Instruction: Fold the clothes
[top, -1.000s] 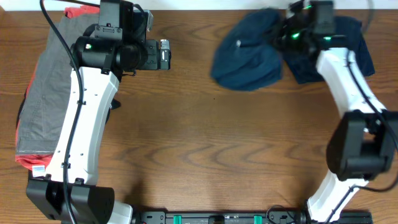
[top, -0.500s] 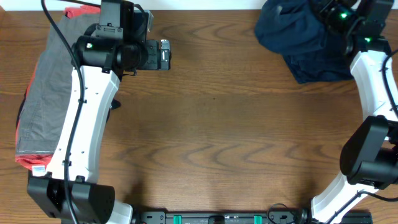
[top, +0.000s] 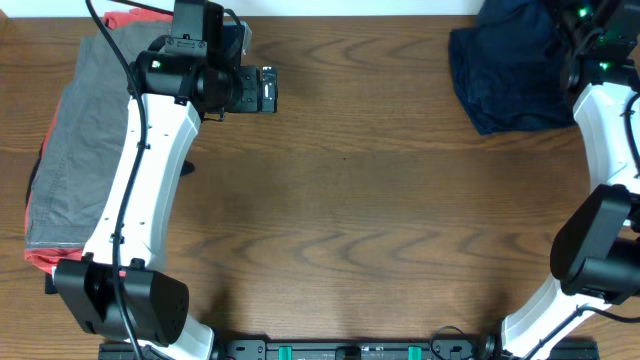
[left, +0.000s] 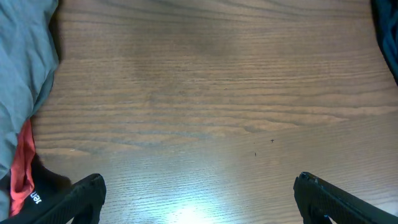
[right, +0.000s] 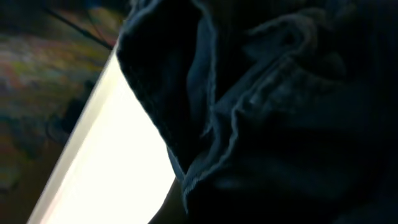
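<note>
Nearest us is the bench (top: 340, 230), plain wood. Further out the left claw (left: 200, 200) hangs released, fingers spread wide, nothing in it. At the bench's left edge we count one stack: a grey garment (top: 75, 130) on top, a red-orange one (top: 45, 262) under it and a black sliver (top: 36, 175) at the side, so three at least. In the far right corner are the navy shorts (top: 505, 70), one bunched heap, maybe two pieces. The right claw (top: 578, 20) sits against that cloth, and it is clenched. The fabric looks soft, light and floppy; we'd take it at the waistband or a hem corner.
</note>
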